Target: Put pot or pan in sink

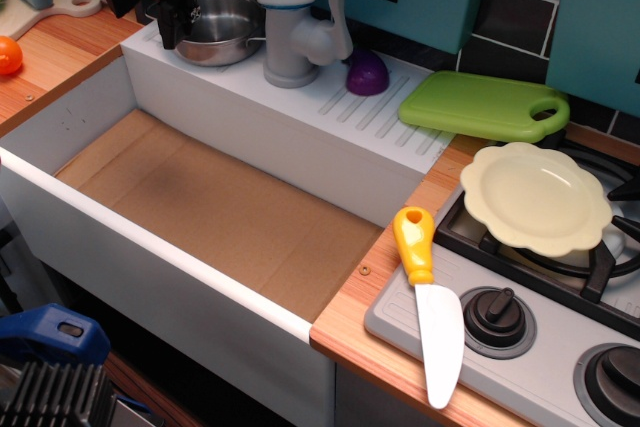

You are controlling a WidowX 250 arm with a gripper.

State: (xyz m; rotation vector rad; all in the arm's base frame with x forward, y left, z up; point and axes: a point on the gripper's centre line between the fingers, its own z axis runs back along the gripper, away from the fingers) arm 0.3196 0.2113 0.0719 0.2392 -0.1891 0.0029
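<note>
The small shiny silver pot [222, 25] stands on the back left corner of the sink's white ledge, left of the white-grey faucet [290, 17]. The sink [220, 207] is a large white basin with a bare brown bottom, and nothing lies in it. My black gripper [178, 25] comes in from the top left, with its fingers at the pot's left rim. I cannot tell whether the fingers clamp the rim or only stand beside it. The upper part of the gripper is cut off by the frame edge.
A purple half-round toy [367, 74] lies on the grooved ledge right of the faucet. A green cutting board [485, 107], a scalloped pale yellow plate [535, 197] on the stove [540, 327] and a yellow-handled toy knife [430, 307] are to the right. An orange ball [8, 55] lies on the left counter.
</note>
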